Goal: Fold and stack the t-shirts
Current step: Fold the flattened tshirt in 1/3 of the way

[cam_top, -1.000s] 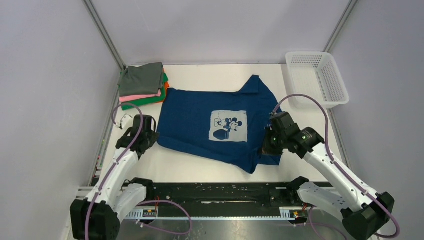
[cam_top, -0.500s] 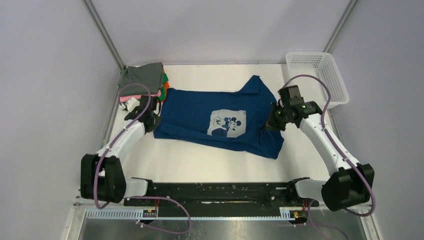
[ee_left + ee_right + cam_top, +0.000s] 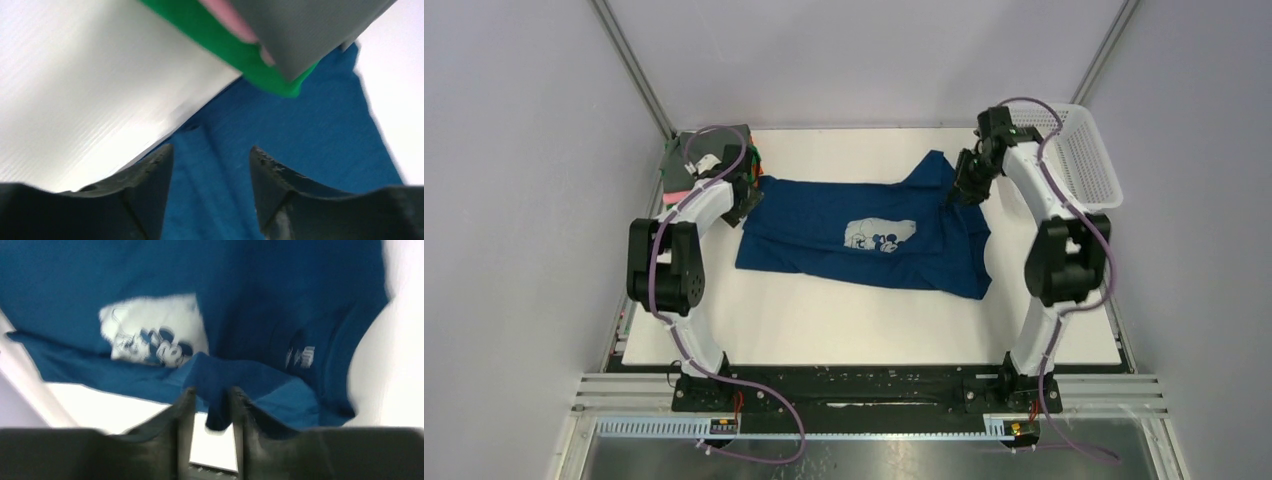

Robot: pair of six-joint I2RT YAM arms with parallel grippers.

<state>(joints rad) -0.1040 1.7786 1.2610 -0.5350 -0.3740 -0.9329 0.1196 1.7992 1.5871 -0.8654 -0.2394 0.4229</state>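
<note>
The dark blue t-shirt (image 3: 824, 215) lies mid-table, its near half folded back over itself so the white print (image 3: 879, 236) shows only partly. My left gripper (image 3: 746, 200) hovers open over the shirt's back left corner (image 3: 300, 130), nothing between its fingers (image 3: 150, 190). It sits beside the folded stack of t-shirts (image 3: 699, 150), grey (image 3: 300, 30) on top, then pink (image 3: 227, 15) and green (image 3: 220, 45). My right gripper (image 3: 964, 192) is at the shirt's back right. Its jaws stand apart with a hanging fold of blue cloth (image 3: 217, 390) loose between them.
A white mesh basket (image 3: 1114, 195) stands at the back right corner, just behind the right arm. Grey walls close in on both sides and the back. The stack sits against the back left corner, partly hidden by the left arm.
Both arms swept from the near side toward the back, carrying the shirt's near edge over the print. Both grippers, shut on cloth before, have now opened.
</note>
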